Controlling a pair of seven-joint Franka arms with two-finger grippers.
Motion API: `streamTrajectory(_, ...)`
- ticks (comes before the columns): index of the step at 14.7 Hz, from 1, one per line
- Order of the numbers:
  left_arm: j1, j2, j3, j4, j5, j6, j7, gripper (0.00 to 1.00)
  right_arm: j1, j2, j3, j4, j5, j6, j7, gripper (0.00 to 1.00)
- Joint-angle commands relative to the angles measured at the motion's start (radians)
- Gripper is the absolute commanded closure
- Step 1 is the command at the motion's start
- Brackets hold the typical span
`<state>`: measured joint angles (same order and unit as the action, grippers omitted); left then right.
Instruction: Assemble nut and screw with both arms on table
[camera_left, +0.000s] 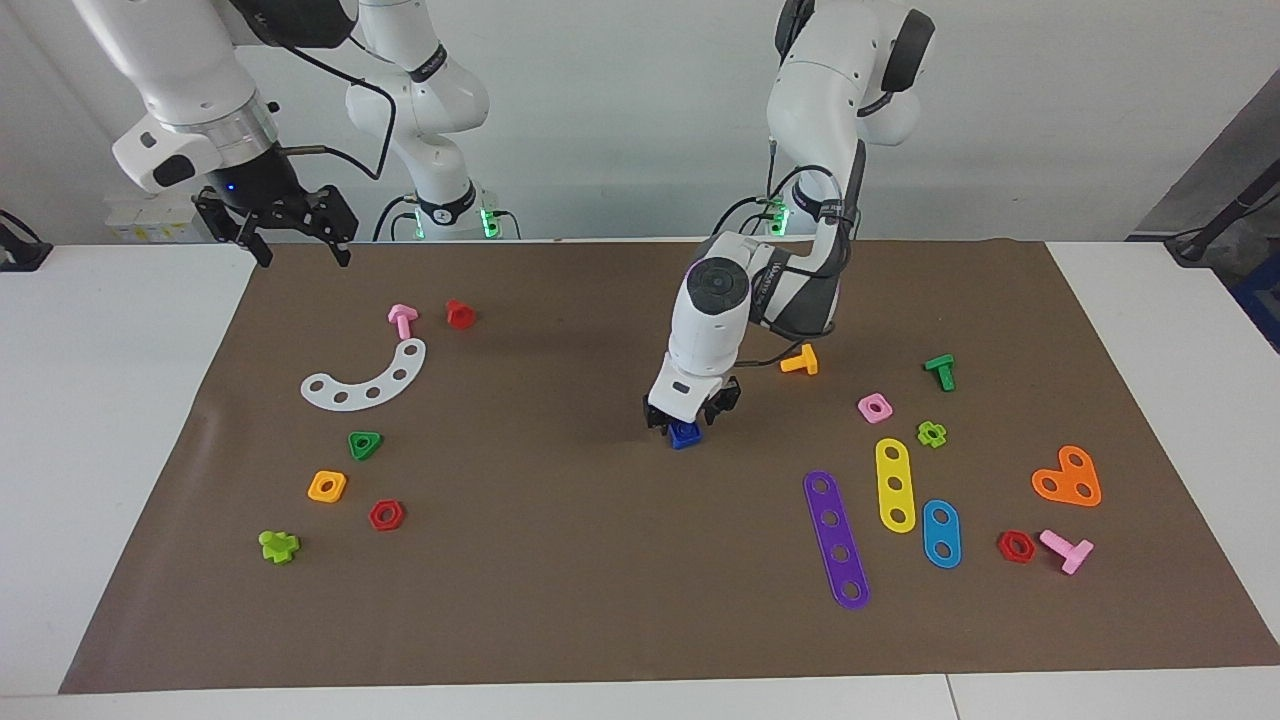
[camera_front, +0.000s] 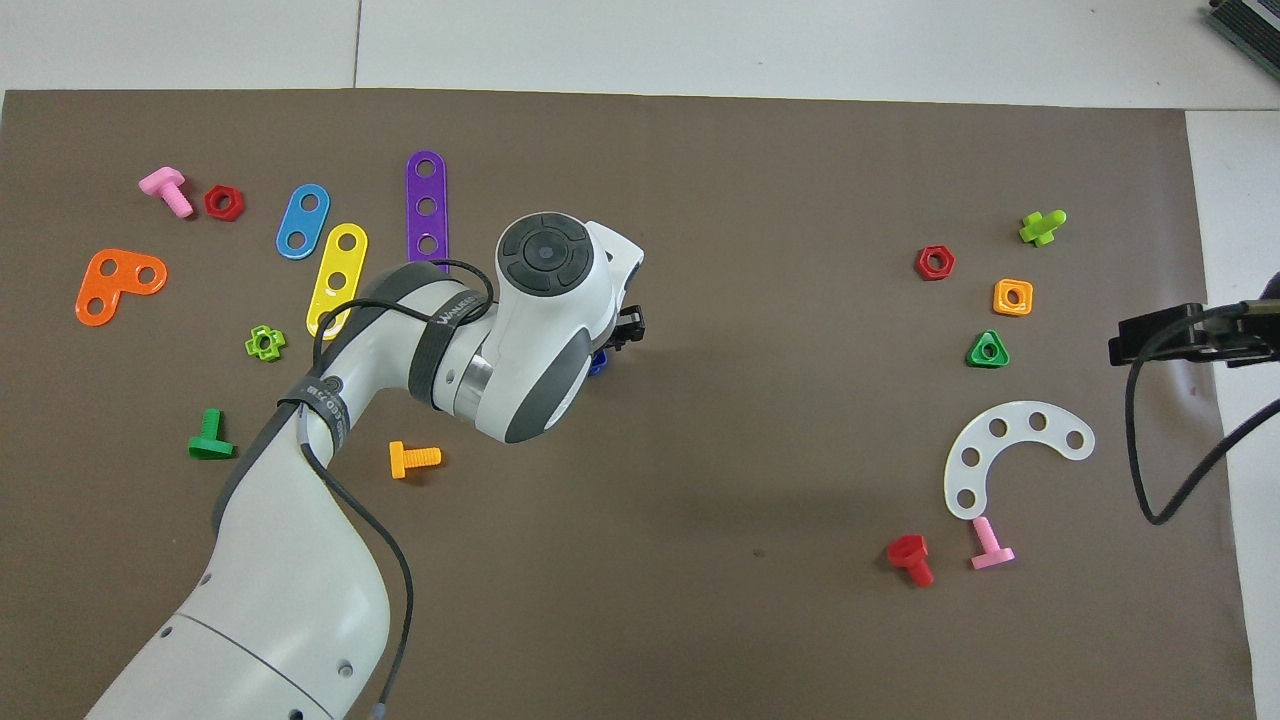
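Note:
One small blue lump (camera_left: 685, 434) sits on the brown mat (camera_left: 560, 560) in the middle of the table; it is the nut and screw, and I cannot tell the two apart. In the overhead view only a blue sliver (camera_front: 597, 363) shows under the wrist. My left gripper (camera_left: 692, 412) points straight down over the lump, its fingers parted on either side of its top, so it is open. My right gripper (camera_left: 292, 238) hangs open and empty over the middle of the mat's edge at the right arm's end, waiting; its black tip (camera_front: 1130, 342) shows in the overhead view.
Toward the right arm's end lie a white curved strip (camera_left: 368, 379), a green triangular nut (camera_left: 365, 444), an orange square nut (camera_left: 327, 486) and a red nut (camera_left: 386, 515). Toward the left arm's end lie an orange screw (camera_left: 800, 361), a pink square nut (camera_left: 874, 407) and a purple strip (camera_left: 836, 540).

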<state>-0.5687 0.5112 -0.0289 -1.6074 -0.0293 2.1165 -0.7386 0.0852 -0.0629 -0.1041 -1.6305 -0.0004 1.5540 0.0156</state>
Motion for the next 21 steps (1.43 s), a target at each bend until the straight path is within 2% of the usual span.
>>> streamTrajectory(1, 0.022, -0.007, 0.009, 0.058, 0.040, -0.087, 0.004, 0.20, -0.005, -0.021, 0.003, -0.023, 0.008, 0.015, -0.011, 0.00)
streamTrajectory(3, 0.052, 0.001, 0.007, 0.107, 0.036, -0.157, 0.033, 0.20, -0.005, -0.021, 0.003, -0.023, 0.008, 0.014, -0.011, 0.00)
streamTrajectory(5, 0.091, -0.013, 0.007, 0.115, 0.029, -0.190, 0.099, 0.21, -0.012, -0.021, 0.003, -0.023, 0.007, 0.012, -0.011, 0.00)
streamTrajectory(7, 0.144, -0.066, 0.001, 0.106, 0.011, -0.196, 0.189, 0.21, -0.007, -0.021, 0.003, -0.025, 0.008, 0.015, -0.008, 0.00)
streamTrajectory(10, 0.216, -0.129, 0.003, 0.095, 0.003, -0.294, 0.324, 0.21, -0.012, -0.018, 0.001, -0.022, 0.008, 0.014, -0.005, 0.00)
streamTrajectory(12, 0.256, -0.190, 0.006, 0.042, 0.003, -0.325, 0.390, 0.22, -0.012, -0.006, 0.001, -0.003, 0.010, 0.005, -0.003, 0.00)
streamTrajectory(16, 0.393, -0.319, 0.007, -0.087, 0.003, -0.351, 0.654, 0.22, -0.018, 0.012, 0.001, 0.021, 0.031, -0.012, 0.006, 0.00)
streamTrajectory(21, 0.506, -0.394, 0.009, -0.100, 0.003, -0.452, 0.809, 0.21, -0.015, 0.008, 0.001, 0.014, 0.036, -0.017, 0.006, 0.00)
